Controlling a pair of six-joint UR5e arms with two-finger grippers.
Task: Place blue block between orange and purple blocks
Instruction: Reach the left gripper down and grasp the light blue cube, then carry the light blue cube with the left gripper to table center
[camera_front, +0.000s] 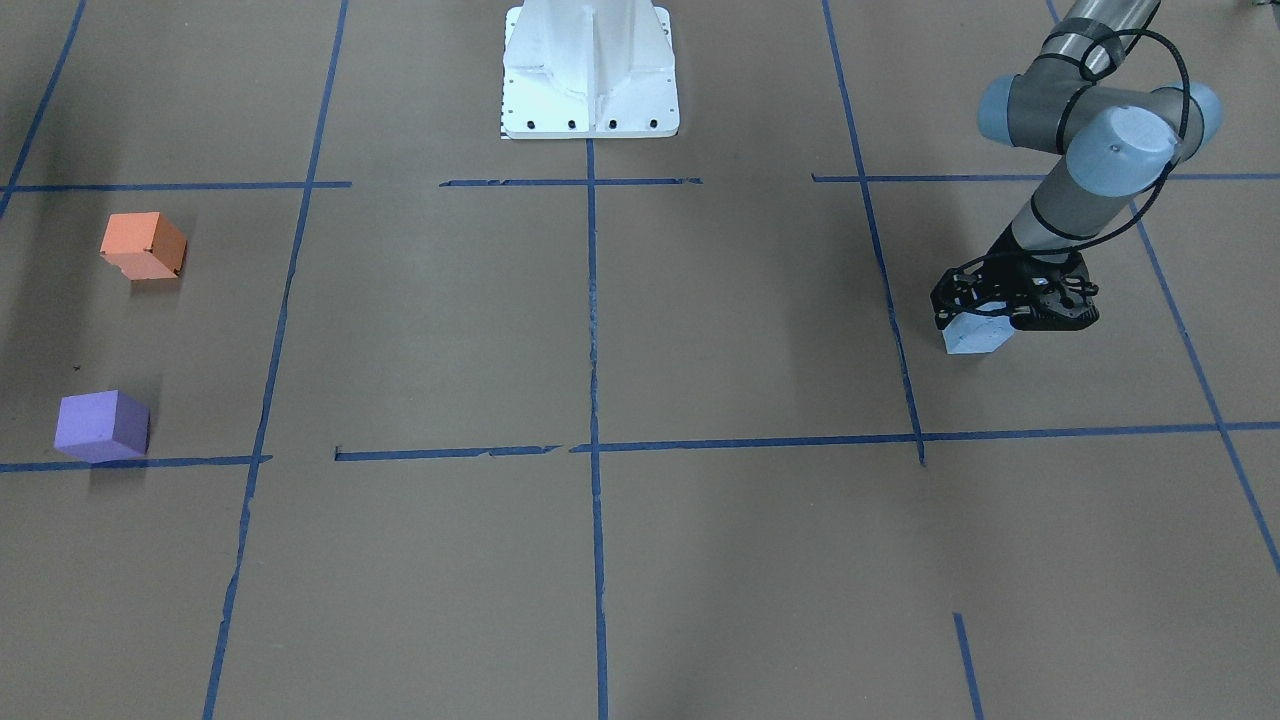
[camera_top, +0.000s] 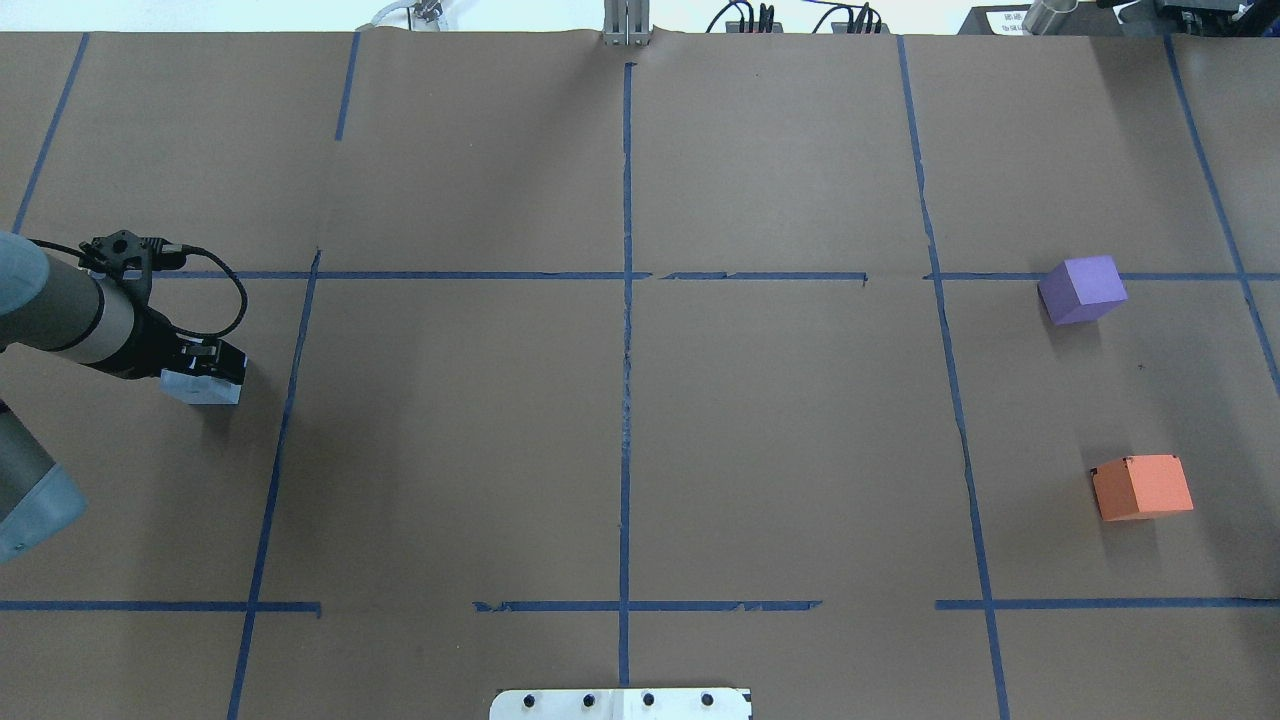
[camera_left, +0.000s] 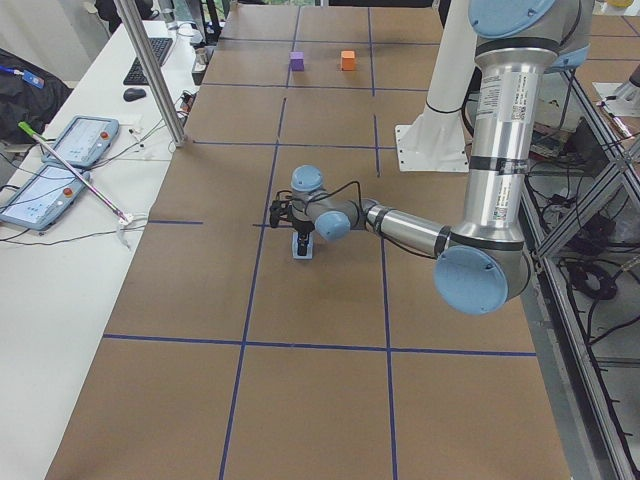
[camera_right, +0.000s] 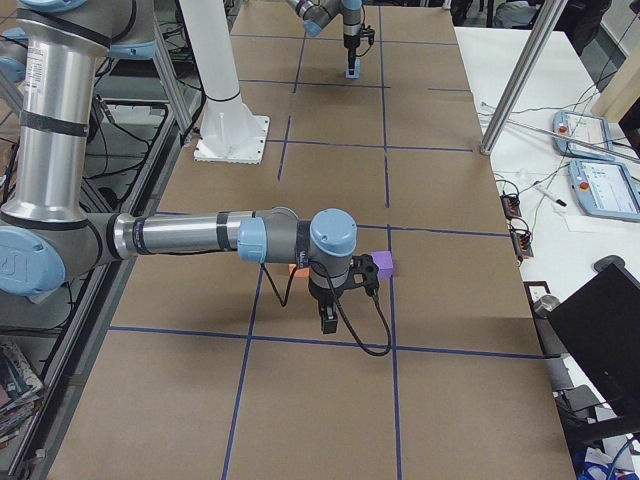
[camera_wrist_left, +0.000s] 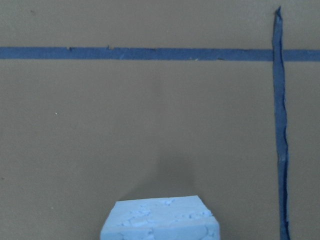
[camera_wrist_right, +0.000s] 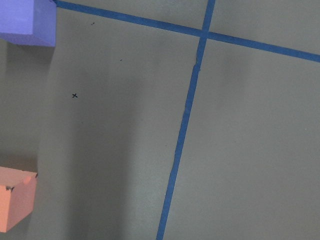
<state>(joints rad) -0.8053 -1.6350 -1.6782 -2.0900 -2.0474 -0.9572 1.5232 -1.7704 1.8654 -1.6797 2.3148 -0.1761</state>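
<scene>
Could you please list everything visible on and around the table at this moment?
blue block: one, pale blue, robot's far left.
orange block: one, orange, robot's right, nearer the robot.
purple block: one, purple, robot's right, farther out, apart from orange.
tape lines: several, blue, gridding the brown table.
base mount: one, white, table's robot-side edge, centre.
left gripper: one, black, closing on the blue block.
right gripper: one, black, near the purple block; open or shut unclear.
</scene>
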